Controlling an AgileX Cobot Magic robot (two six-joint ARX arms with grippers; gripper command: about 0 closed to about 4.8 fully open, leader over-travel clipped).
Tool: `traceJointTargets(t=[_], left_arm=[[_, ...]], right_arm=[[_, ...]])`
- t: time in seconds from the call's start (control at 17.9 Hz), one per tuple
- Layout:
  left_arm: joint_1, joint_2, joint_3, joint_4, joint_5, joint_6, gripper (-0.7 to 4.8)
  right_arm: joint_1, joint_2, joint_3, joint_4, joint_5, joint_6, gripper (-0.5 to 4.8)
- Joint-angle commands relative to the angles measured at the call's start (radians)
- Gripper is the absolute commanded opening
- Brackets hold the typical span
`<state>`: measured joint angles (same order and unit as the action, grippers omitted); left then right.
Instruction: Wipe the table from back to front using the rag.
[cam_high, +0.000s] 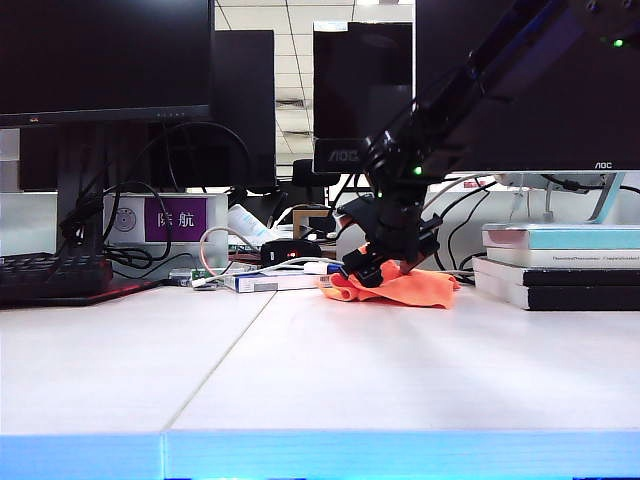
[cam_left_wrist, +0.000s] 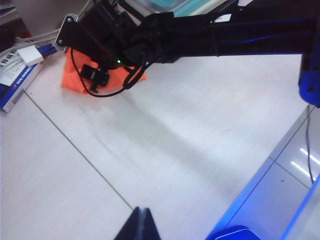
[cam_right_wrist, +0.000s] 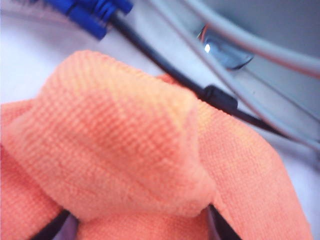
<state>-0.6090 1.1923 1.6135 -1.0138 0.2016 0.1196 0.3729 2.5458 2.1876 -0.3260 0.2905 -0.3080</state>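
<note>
The rag (cam_high: 405, 287) lies bunched at the far side of the worktop (cam_high: 330, 370), just left of the stacked books (cam_high: 560, 265). The right gripper (cam_high: 365, 272) is down on the rag's left end, its fingers (cam_right_wrist: 220, 227) spread around a raised fold of cloth. The left gripper (cam_left_wrist: 139, 227) hangs above the near worktop, well apart; it is shut.

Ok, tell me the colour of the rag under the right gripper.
Bright orange. The rag shows best in the right wrist view, bunched up at the right gripper.
</note>
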Motion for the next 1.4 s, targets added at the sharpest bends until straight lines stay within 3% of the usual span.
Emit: traceJointTargets(t=[0.06,0.11,0.56,0.73,0.78,0.95,1.01,1.4], left_arm=[[-0.001,-0.003,0.005,0.009,0.005,0.003,-0.03],[-0.001,-0.002,0.005,0.008,0.005,0.004,-0.03],[-0.001,-0.003,0.005,0.008,0.005,0.003,-0.03],[-0.001,-0.003,0.005,0.008,0.005,0.003,-0.03],[-0.001,-0.003,0.005,0.009,0.005,0.003,-0.03],[-0.001,-0.003,0.006,0.01,0.005,0.003,-0.03],[-0.001,-0.003,0.006,0.01,0.005,0.003,-0.03],[-0.001,-0.003,0.004,0.033,0.001,0.013,-0.03]], right_arm=[[0.01,-0.033,-0.002,-0.031,-0.013,-0.011,3.81],[0.01,-0.042,-0.002,-0.03,-0.016,-0.011,4.52],[0.034,-0.144,-0.002,-0.166,-0.11,-0.011,4.47],[0.046,-0.176,-0.002,-0.201,-0.128,-0.01,4.19],[0.049,-0.19,-0.002,-0.215,-0.134,-0.01,3.8],[0.065,-0.231,-0.002,-0.235,-0.133,-0.01,0.41],[0.067,-0.252,-0.002,-0.246,-0.134,-0.01,-0.04],[0.09,-0.498,-0.002,-0.426,-0.14,0.037,-0.05]])
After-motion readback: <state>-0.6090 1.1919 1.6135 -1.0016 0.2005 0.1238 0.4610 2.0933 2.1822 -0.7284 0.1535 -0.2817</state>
